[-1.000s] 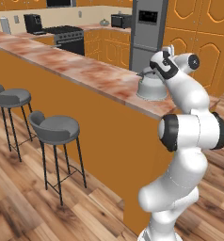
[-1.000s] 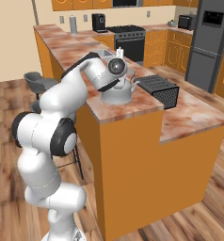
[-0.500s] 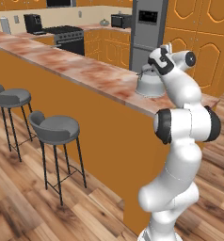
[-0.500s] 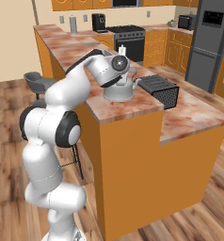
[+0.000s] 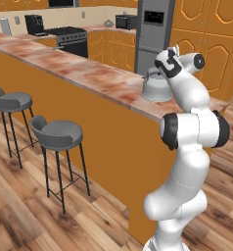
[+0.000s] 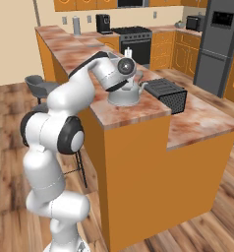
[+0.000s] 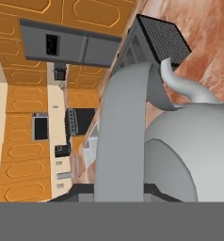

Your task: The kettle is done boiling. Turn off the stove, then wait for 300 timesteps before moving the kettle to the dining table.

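Observation:
The silver-grey kettle [image 5: 154, 88] [image 6: 124, 96] is low over the marbled top of the dining table [image 5: 89, 73] [image 6: 138, 112], near its end; I cannot tell whether its base touches. My gripper [image 5: 157, 73] [image 6: 122, 83] [image 7: 119, 190] reaches in from the side, nearly level, and is shut on the kettle's handle [image 7: 123, 127]. In the hand view the kettle's dome [image 7: 198, 141] and spout are close up on the right. The black stove [image 5: 69, 37] [image 6: 134, 38] stands against the far wall.
A black grilled box [image 6: 169, 93] [image 7: 158, 44] sits on the table just beyond the kettle. Two grey bar stools [image 5: 57, 133] [image 5: 11, 100] stand along the table's near side. A grey fridge [image 5: 155, 29] [image 6: 217, 44] rises behind.
The arm's elbow has drawn up and in a little. The kettle has stayed at nearly the same spot on the table, and the gripper is still shut on its handle.

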Motion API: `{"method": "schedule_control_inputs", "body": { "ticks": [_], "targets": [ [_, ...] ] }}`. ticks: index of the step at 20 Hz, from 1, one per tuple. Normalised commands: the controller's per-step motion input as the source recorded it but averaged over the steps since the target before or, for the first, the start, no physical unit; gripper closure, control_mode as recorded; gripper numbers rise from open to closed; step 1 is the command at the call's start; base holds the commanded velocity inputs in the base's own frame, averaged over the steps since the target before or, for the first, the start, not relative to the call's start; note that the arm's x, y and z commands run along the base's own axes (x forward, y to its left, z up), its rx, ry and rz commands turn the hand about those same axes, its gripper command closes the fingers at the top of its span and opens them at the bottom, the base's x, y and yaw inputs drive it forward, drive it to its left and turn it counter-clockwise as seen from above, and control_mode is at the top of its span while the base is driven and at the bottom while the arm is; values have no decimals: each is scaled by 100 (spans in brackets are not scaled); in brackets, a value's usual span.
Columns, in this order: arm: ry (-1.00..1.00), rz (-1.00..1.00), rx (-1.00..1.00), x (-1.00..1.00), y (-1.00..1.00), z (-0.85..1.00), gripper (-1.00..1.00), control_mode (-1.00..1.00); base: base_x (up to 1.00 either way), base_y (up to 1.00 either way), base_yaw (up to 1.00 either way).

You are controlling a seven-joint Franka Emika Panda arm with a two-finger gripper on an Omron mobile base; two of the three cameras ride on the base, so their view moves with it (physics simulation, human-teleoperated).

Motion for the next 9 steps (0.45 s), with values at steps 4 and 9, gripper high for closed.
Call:
{"method": "schedule_control_inputs", "body": {
  "ticks": [4,9],
  "targets": [
    [3,0,0,0,3,-12,100,-100,0,0,0],
    [1,0,0,4,12,-7,-100,-100,0,0,0]
  ]
}}
